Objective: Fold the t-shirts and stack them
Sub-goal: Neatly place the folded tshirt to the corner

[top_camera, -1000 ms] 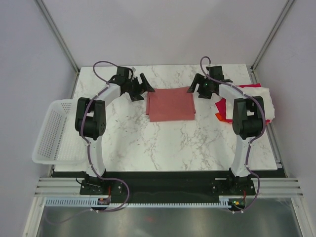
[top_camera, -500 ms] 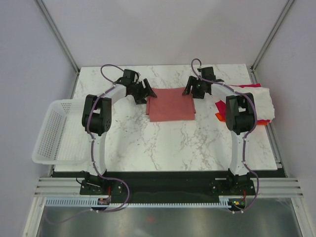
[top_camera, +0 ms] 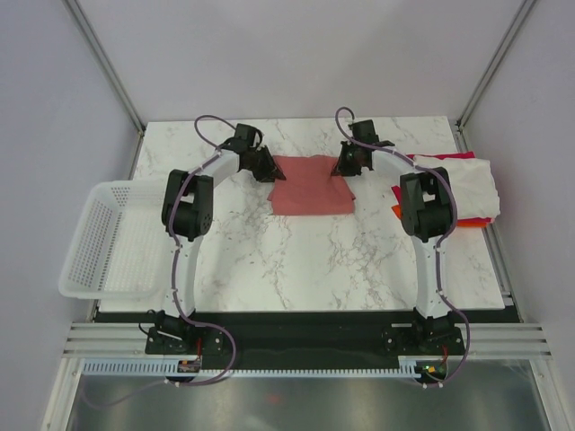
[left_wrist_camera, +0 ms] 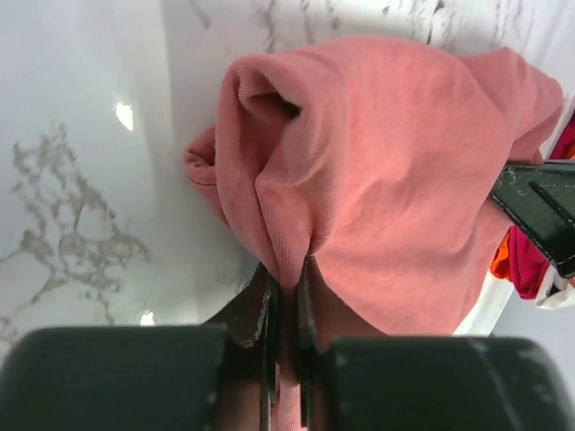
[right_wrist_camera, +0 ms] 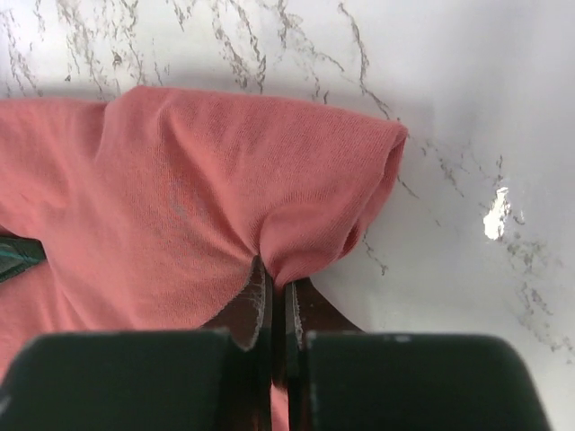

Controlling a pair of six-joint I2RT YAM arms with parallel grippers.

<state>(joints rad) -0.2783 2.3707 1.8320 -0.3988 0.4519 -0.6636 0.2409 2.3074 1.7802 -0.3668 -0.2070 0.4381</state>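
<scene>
The salmon-red t-shirt (top_camera: 312, 187) lies folded into a rectangle at the back middle of the marble table. My left gripper (top_camera: 269, 169) is shut on its far left corner, and cloth (left_wrist_camera: 377, 180) bunches up between the pads. My right gripper (top_camera: 343, 167) is shut on the far right corner, with a pinch of the shirt (right_wrist_camera: 225, 197) between its jaws. A pile of other t-shirts (top_camera: 463, 184), cream-white over magenta and orange, sits at the right edge of the table.
A white mesh basket (top_camera: 94, 242) hangs off the table's left edge. Both arms reach from the near edge to the back of the table, their elbows (top_camera: 184, 202) standing over the sides. Grey walls close in behind.
Both grippers moved inward onto the shirt's far corners and went from open to shut on the cloth, which now puckers at the back edge.
</scene>
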